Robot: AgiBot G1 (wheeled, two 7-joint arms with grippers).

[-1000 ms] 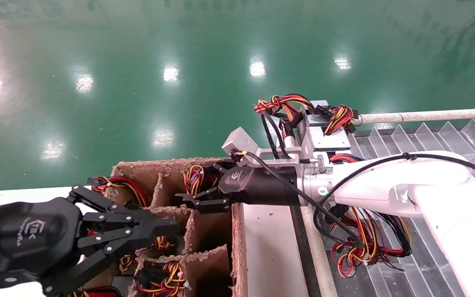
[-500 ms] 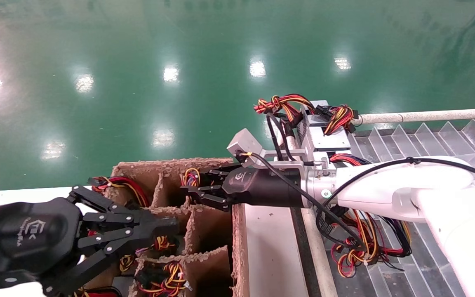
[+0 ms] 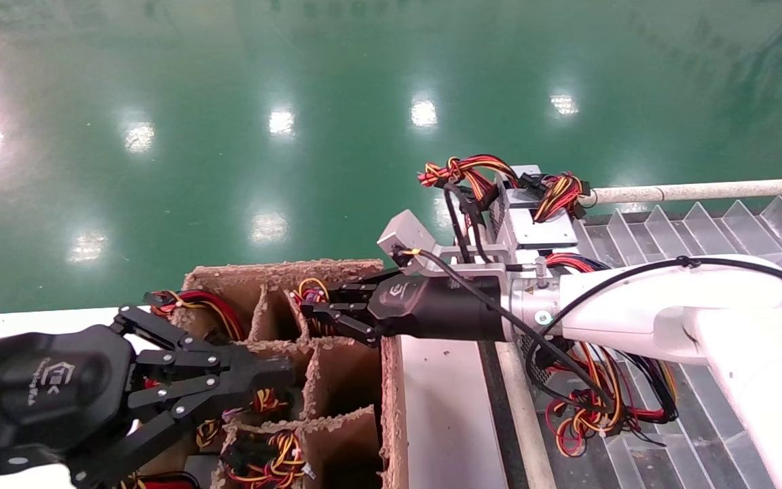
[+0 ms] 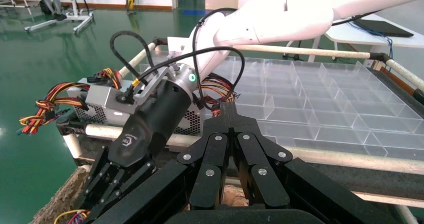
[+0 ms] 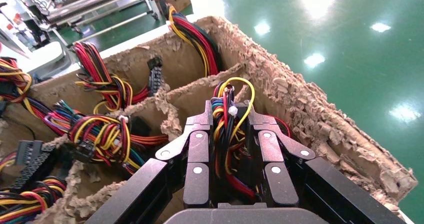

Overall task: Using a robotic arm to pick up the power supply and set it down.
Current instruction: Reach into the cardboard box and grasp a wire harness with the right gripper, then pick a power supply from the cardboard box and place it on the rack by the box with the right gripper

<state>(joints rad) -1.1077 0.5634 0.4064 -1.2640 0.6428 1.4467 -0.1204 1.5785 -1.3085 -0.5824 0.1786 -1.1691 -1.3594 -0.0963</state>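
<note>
The right claw (image 3: 316,314) reaches from the right into a far cell of the cardboard box (image 3: 391,380), its fingers (image 5: 197,149) clenched round a wire bundle (image 5: 227,129) of red, yellow and black strands. That bundle stands up between the fingers in the right wrist view. The supply (image 3: 309,299) it belongs to sits down in that cell; its grey body is hidden, so only the wires tell where it is, and I take it to be resting there. Neighbouring cells hold more wire bundles (image 5: 100,134). The left claw (image 3: 255,377) hangs over the near left part of the box, fingers closed together with nothing between them. Past the box, another grey unit (image 3: 533,224) with loose wires lies at the far edge of the clear divided tray (image 4: 320,108). Beyond it all is the green floor (image 3: 228,102).
</note>
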